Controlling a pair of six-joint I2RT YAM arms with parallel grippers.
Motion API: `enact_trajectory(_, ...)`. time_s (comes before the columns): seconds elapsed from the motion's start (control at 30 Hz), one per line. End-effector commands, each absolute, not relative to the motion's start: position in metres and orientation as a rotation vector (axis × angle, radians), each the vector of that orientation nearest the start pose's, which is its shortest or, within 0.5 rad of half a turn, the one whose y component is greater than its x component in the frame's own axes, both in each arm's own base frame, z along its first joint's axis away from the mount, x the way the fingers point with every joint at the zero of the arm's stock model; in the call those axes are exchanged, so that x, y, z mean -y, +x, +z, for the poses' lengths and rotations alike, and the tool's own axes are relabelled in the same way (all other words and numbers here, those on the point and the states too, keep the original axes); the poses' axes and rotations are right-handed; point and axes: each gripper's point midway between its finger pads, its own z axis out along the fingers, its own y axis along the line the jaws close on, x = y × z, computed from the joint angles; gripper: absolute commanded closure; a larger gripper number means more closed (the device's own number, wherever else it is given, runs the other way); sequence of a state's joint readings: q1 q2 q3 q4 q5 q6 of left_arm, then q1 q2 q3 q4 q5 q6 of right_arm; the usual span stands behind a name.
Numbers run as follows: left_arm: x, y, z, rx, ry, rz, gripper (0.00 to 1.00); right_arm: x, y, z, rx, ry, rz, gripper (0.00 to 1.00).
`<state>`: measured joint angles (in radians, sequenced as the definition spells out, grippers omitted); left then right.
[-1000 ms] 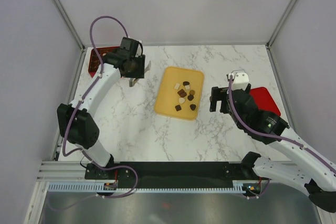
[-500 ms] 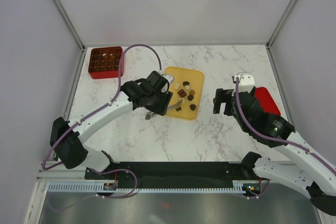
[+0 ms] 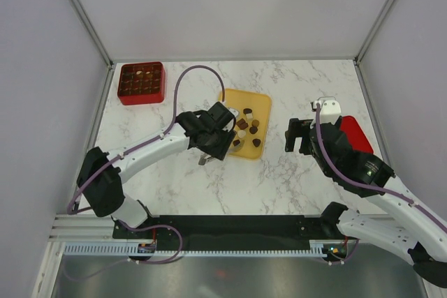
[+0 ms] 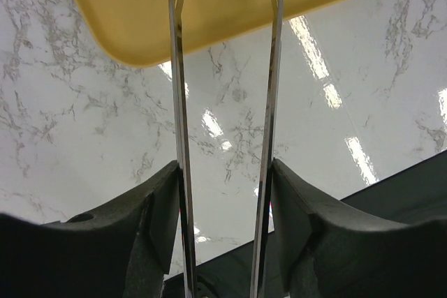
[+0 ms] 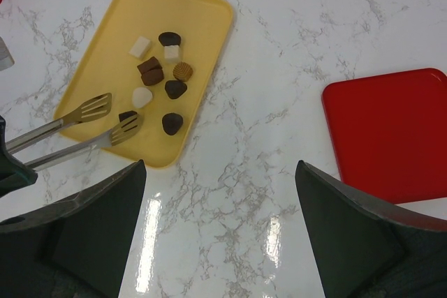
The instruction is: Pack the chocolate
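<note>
- The marble surface (image 5: 293,26) carries everything.
- The left arm (image 3: 147,148) stretches across to the tray's near-left edge. The right arm (image 3: 363,172) hangs over the right part of the surface, between tray and lid.
- The yellow tray (image 5: 202,22) lies mid-surface. The red lid (image 5: 391,137) lies flat, well to the tray's right. The red box (image 3: 140,100) sits at the far-left corner, well apart from the tray.
- The left fingers (image 4: 157,214) are clamped on the tongs (image 5: 93,108), each blade pressed against a finger's inner face.
- The right fingers (image 5: 91,221) stand wide apart above bare surface.
- The tongs' tips are spread over the tray's near-left part.
- The chocolate (image 5: 175,88) is mostly on the tray: about nine loose pieces, dark, brown and white. One dark piece lies between the tongs' tips, just beside one of them; I cannot tell whether they touch. A few more pieces show in the box's far compartments, too small to tell apart.
</note>
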<state>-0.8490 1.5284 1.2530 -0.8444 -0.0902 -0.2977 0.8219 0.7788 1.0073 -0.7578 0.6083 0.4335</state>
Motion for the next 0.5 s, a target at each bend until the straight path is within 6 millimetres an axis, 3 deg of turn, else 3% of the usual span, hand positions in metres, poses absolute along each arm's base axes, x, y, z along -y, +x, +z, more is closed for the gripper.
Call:
enact_trajectory(0.0,0.2565,0.2304,0.1215,-2.590,0.680,-0.220,0.41,-0.1076,0.2239,0.2850,-1.953,0.013,0.171,0.04)
enact_trajectory(0.47,0.2599,0.2209,0.1247,-2.619,0.698,-0.222,0.53,-0.1067,0.2246,0.2864,-1.948,0.012,0.164,0.04)
